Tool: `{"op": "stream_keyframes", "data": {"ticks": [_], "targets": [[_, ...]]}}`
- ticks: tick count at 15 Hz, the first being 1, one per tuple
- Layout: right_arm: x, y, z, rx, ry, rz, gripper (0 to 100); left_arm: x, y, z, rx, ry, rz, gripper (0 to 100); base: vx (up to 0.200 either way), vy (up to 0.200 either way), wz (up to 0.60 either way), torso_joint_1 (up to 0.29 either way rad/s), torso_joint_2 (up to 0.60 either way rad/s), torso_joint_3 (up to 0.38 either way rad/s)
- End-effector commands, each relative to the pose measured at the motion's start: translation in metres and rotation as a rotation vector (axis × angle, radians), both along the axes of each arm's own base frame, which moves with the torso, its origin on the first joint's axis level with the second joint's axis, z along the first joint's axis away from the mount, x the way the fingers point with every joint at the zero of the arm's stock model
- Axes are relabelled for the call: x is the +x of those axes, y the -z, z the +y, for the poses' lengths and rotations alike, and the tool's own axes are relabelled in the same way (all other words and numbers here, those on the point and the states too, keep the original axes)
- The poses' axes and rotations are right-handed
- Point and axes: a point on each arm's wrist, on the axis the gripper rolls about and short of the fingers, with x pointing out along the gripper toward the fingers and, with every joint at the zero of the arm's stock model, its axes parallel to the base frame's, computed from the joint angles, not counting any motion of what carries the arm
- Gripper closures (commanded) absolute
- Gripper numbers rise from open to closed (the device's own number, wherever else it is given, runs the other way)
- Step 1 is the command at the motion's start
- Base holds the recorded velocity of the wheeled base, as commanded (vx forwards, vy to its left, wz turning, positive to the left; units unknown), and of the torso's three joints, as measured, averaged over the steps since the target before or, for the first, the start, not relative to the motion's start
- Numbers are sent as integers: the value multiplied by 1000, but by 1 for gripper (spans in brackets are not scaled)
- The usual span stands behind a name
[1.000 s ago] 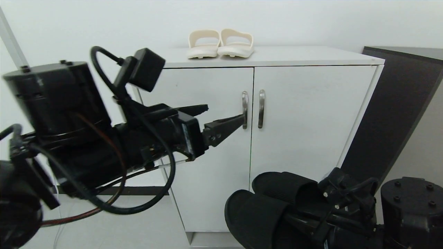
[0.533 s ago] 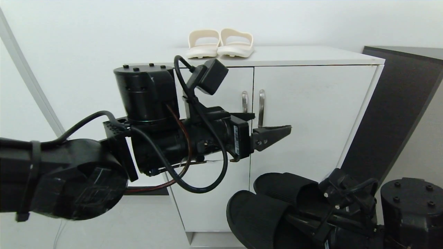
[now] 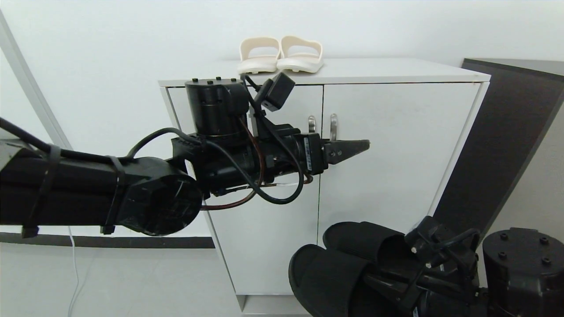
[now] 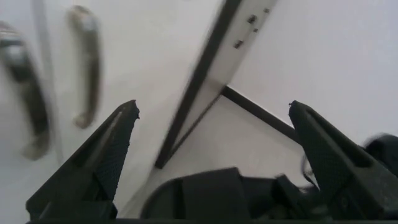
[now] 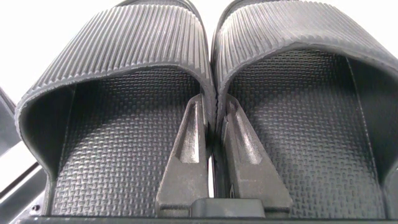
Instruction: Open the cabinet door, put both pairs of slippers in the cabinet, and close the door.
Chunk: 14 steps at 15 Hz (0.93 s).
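Nearest, the right gripper point(image 5: 212, 109) pinches the ribbed black slippers point(image 3: 348, 264) together by their inner walls, low before the cabinet point(image 3: 396, 154). The left gripper point(image 4: 212, 107) hangs spread wide just off the metal handles point(image 3: 333, 122). Both doors look shut, so opening is the step in hand. Next, the jaws must close round one handle, probably the right, and pull. Smooth cream slippers point(image 3: 280, 55) sit on top.

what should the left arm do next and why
Probably slide the open left tool onto the right door's handle and close on it: the cabinet looks shut, the handle sits outside its gap, and the right tool already grips the black slippers.
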Motion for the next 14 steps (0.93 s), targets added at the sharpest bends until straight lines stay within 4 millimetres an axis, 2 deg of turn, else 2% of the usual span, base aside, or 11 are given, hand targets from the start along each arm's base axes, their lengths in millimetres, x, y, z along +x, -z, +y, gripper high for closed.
{"op": "stream_keyframes", "data": {"ticks": [1, 4, 9, 14], "targets": [[0, 1, 0, -3, 0, 2, 100, 1, 2, -7, 2, -5, 1, 0, 0, 0, 0, 0, 0, 0], [0, 2, 0, -6, 0, 4, 100, 0, -2, -9, 12, -35, 13, 0, 0, 0, 0, 0, 0, 0], [0, 2, 0, -6, 0, 4, 100, 8, -12, -14, 18, -115, 17, 0, 0, 0, 0, 0, 0, 0], [0, 2, 0, -8, 0, 6, 100, 20, -5, -22, 41, -189, 25, 0, 0, 0, 0, 0, 0, 0]]}}
